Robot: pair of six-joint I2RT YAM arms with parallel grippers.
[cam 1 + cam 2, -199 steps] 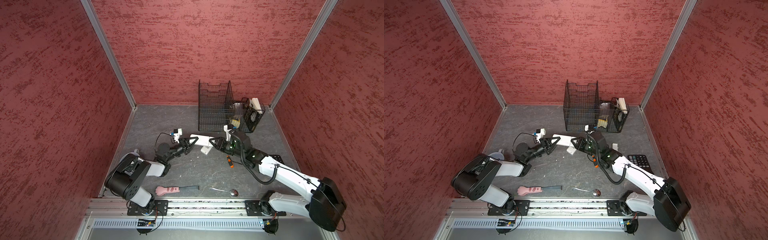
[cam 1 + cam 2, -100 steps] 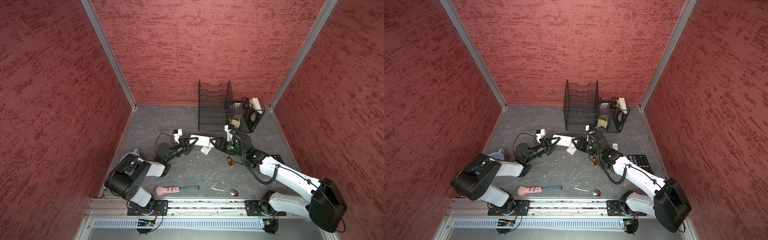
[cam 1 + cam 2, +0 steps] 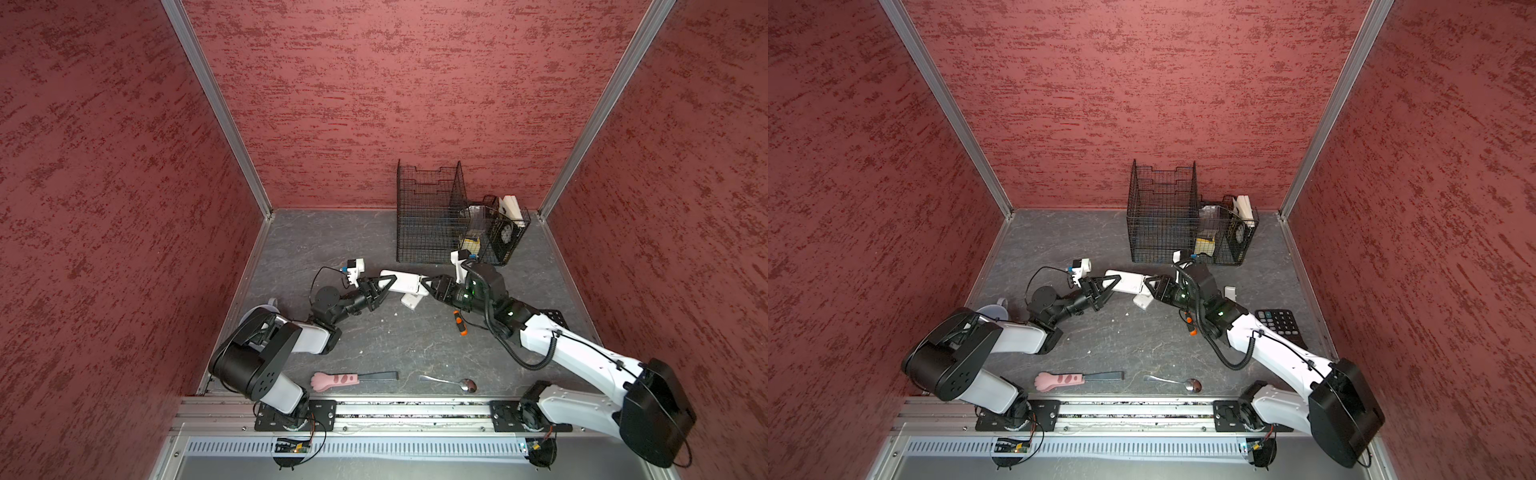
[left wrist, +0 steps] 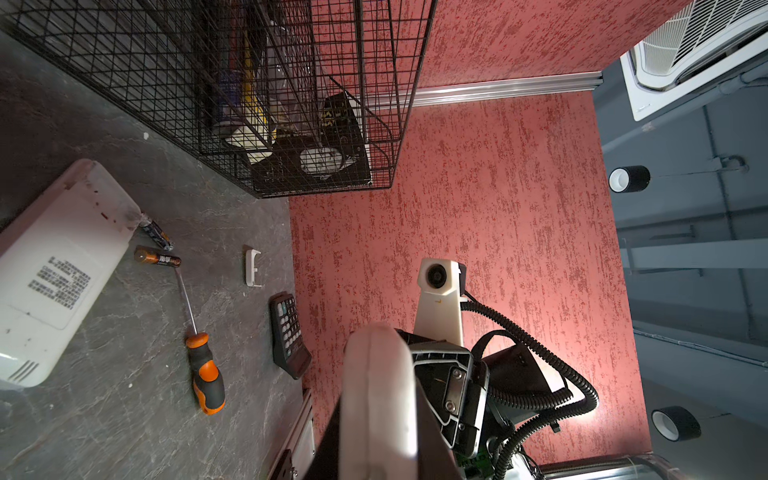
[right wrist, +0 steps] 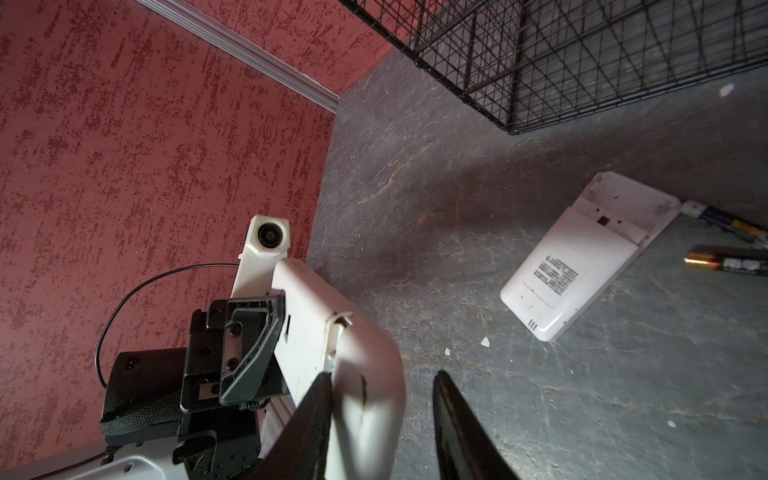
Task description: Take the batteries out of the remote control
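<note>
Clamping the smooth white remote (image 3: 401, 281), left claw (image 3: 384, 286); right claw (image 5: 382, 419) seemingly parted (blurred).

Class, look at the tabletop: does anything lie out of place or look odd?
Yes: two batteries lie loose on the table beside the uncovered end of the face-down remote, and a small white cover lies apart from it, near the calculator.

In both top views the batteries cannot be made out. In the right wrist view one battery (image 5: 731, 262) is blurred and cut by the right edge; the left wrist view crops the remote (image 4: 378, 411) at the left.
</note>
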